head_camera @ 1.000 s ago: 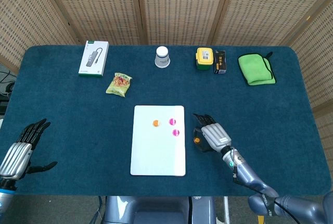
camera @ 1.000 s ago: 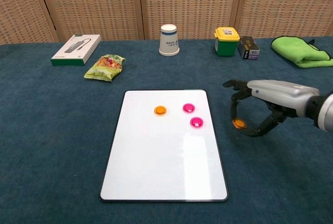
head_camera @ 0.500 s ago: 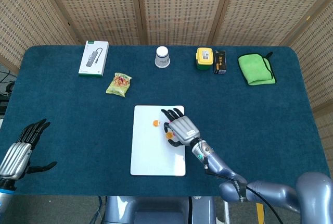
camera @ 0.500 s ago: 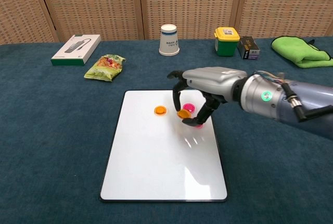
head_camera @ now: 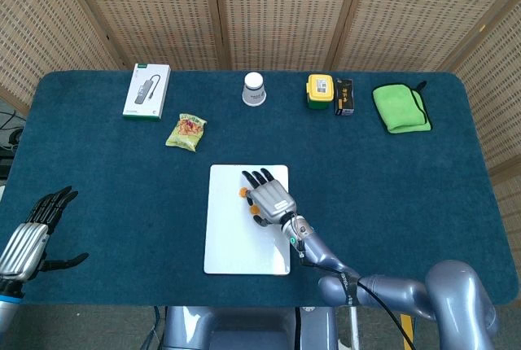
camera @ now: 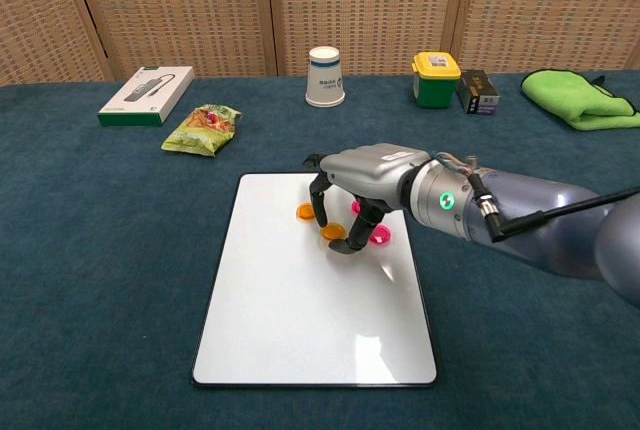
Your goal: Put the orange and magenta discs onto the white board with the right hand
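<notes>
While the right hand (camera: 352,195) hovers over the white board (camera: 300,330), we note its fingers (camera: 322,212) clamped on an orange disc (camera: 331,233); left hand (head_camera: 28,240) idle, fingers apart.

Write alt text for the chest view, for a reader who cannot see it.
The right hand hovers over the white board, pinching an orange disc just above it, beside another orange disc and two magenta discs already on the board. Behind, on the blue table, stand a paper cup, a snack bag and a boxed gadget.
</notes>
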Controlling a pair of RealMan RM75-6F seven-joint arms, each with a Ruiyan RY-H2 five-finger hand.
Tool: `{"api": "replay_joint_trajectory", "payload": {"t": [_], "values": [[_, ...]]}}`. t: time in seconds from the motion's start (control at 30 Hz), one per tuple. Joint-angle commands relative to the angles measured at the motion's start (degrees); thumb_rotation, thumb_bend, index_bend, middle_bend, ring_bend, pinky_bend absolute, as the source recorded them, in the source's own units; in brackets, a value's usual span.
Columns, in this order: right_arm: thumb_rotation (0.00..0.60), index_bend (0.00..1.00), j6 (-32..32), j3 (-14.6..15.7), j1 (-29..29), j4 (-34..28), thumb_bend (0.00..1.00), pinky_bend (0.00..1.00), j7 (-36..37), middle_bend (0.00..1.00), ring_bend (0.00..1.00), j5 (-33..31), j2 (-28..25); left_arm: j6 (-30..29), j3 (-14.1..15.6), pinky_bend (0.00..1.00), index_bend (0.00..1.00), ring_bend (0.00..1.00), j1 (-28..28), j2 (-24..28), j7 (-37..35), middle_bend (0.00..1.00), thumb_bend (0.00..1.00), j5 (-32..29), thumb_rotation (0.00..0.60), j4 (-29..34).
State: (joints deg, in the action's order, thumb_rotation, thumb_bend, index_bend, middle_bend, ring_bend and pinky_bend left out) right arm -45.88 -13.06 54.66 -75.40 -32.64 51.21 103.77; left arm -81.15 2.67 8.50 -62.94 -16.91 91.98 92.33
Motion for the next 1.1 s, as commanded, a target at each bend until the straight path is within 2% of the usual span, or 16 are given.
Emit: {"api": "replay_joint_trajectory", "payload": {"t": [0.03,0.23,0.37,0.5,0.77,0.9,1.0,1.1], "values": [[0.600,0.59,-0.2,0.2,0.5,0.5,0.40,0.01,-0.5,0.00,0.00,-0.8,0.4,-0.1,0.0,0.00,0.00,0.00,0.0,0.0,0.0,0.00,0.00,0.0,0.600,0.0],[0.600,0.59,-0.8,0.6,1.0,0.3,0.38,0.01,-1.1,0.00,0.00,-1.8,0.5,-0.1,0.0,0.00,0.00,0.00,0.0,-0.1,0.1,0.00,0.00,0.0,0.600,0.0],[0.600,0.50,-1.2,0.8,1.4,0.5,0.29,0.01,-1.5,0.00,0.00,-2.6,0.6,-0.2,-0.1,0.00,0.00,0.00,-0.1,0.0,0.1,0.00,0.00,0.0,0.600,0.0],[0.600,0.47,-1.6,0.9,1.5,0.1,0.23,0.01,-1.2,0.00,0.00,-2.5,0.6,-0.1,-0.1,0.00,0.00,0.00,-0.1,0.0,0.0,0.00,0.00,0.0,0.600,-0.1],[0.600,0.45,-3.4,-0.1,1.5,-1.6,0.23,0.01,0.8,0.00,0.00,-1.2,0.3,-0.2,-0.1,0.00,0.00,0.00,-0.1,0.0,-0.2,0.00,0.00,-0.1,0.600,-0.1],[0.600,0.45,-5.6,-0.6,0.4,-5.5,0.23,0.01,2.0,0.00,0.00,0.9,-2.7,0.0,-0.1,0.00,0.00,0.00,0.0,0.1,-0.4,0.00,0.00,-0.1,0.600,-0.1],[0.600,0.40,-9.6,-0.5,-2.0,-10.7,0.23,0.01,2.9,0.00,0.00,4.1,-7.3,0.0,-0.1,0.00,0.00,0.00,0.1,0.1,-0.6,0.00,0.00,0.0,0.600,-0.1],[0.600,0.25,-13.8,1.3,-5.8,-16.0,0.23,0.01,5.2,0.00,0.00,9.0,-13.2,-0.2,-0.1,0.00,0.00,0.00,0.0,0.0,-0.7,0.00,0.00,0.2,0.600,-0.2]]}}
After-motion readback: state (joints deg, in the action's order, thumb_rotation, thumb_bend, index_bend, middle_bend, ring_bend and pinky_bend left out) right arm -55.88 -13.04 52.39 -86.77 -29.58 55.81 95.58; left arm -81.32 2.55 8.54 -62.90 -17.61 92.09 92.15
